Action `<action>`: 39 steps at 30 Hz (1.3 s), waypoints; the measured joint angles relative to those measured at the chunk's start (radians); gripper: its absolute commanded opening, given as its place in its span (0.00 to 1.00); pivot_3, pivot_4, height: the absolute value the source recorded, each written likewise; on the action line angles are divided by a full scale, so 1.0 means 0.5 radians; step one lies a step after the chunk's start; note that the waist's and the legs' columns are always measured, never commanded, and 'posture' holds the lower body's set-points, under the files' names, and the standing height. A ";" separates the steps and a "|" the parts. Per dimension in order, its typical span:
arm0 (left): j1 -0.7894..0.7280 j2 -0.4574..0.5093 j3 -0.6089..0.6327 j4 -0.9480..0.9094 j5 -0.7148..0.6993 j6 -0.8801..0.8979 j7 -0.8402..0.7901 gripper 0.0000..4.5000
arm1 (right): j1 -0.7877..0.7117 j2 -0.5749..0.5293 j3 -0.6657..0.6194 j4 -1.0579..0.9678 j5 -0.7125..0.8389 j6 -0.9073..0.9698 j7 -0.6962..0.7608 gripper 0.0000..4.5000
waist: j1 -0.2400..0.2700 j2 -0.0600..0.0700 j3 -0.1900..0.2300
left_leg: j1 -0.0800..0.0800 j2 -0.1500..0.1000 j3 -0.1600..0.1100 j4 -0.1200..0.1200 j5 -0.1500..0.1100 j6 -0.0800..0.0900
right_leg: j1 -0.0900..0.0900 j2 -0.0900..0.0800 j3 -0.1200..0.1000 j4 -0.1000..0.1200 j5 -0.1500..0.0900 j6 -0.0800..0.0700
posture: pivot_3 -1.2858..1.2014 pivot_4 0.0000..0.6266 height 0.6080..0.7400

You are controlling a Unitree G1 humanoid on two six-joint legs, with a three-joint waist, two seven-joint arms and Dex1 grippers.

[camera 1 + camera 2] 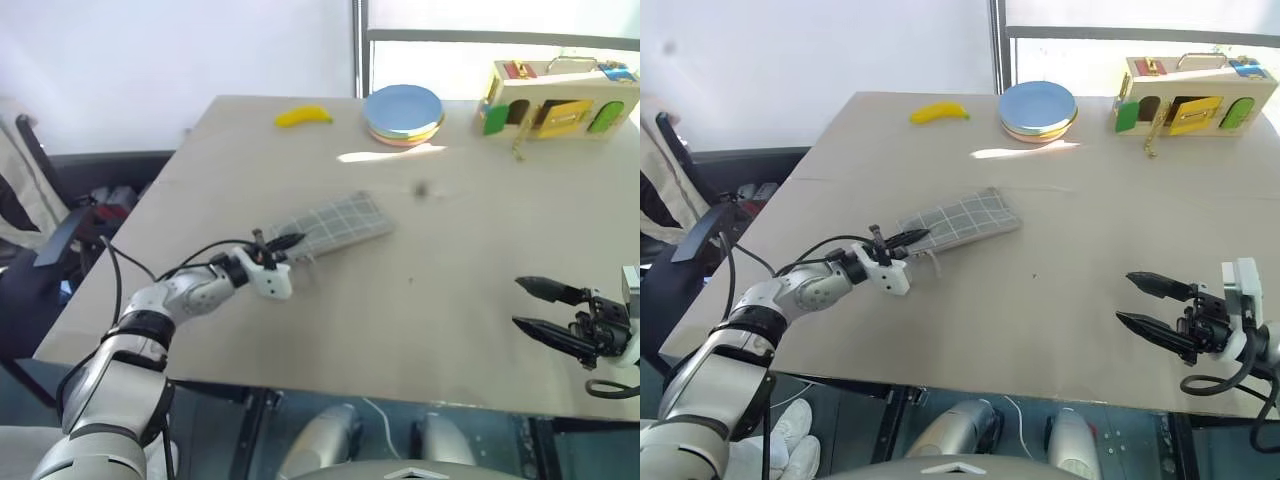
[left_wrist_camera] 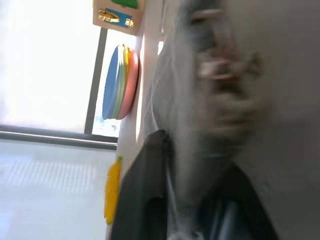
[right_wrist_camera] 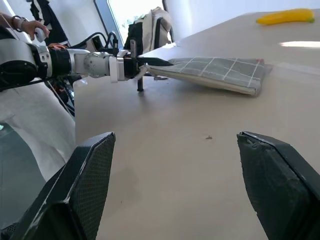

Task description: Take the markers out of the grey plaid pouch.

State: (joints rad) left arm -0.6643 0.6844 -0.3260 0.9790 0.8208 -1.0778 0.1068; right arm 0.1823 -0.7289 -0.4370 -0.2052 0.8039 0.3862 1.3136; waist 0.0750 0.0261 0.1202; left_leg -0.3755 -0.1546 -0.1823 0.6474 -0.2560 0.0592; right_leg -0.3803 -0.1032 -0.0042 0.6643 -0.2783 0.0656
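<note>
Jaws: left gripper (image 1: 908, 238) pinched together at near end of grey plaid pouch (image 1: 962, 219), grip unconfirmed; right gripper (image 1: 1137, 301) spread, idle | pouch mid-worktop (image 1: 1090, 200), end at left gripper raised, markers unseen | soft, light, limp fabric, likely drags; take at zip edge

A grey pouch (image 1: 962, 221) with thin white grid lines is seen on the beige tabletop (image 1: 1080, 200). A yellow banana (image 1: 938, 113) and blue, yellow and pink plates (image 1: 1038, 111) are seen.
</note>
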 measured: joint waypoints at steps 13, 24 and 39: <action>0.246 -0.542 0.104 -0.667 -1.150 0.655 -0.957 0.01 | -0.566 0.104 0.383 -0.358 -0.248 0.042 -0.651 0.88 | -0.054 -0.027 0.008 | -0.041 -0.001 -0.001 0.016 0.003 -0.002 | -0.031 0.000 0.000 -0.002 0.001 0.000 | 0.52 0.24 1.00; 0.417 -0.947 0.122 -1.623 -1.595 1.857 -1.210 0.01 | -0.833 0.394 0.838 -0.300 -0.676 0.125 -1.176 0.88 | -0.161 -0.044 0.018 | -0.043 0.000 -0.001 0.028 0.003 -0.002 | -0.033 0.003 0.001 0.005 0.001 0.000 | 0.52 0.24 1.00; 0.474 -0.966 0.118 -1.759 -1.623 2.129 -1.272 0.01 | -1.028 0.614 0.771 -0.295 -0.591 0.098 -1.378 0.88 | -0.166 -0.044 0.018 | -0.042 -0.001 -0.001 0.029 0.003 -0.003 | -0.034 0.004 0.001 0.008 0.001 0.000 | 0.52 0.24 1.00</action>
State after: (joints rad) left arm -0.4275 0.2013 -0.2671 0.0995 0.0094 -0.0132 -0.5293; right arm -0.3318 -0.4219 -0.0515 -0.3526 0.5083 0.4355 0.6247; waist -0.0078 0.0040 0.1292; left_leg -0.3968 -0.1549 -0.1830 0.6622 -0.2543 0.0576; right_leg -0.3971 -0.1012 -0.0035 0.6683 -0.2778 0.0657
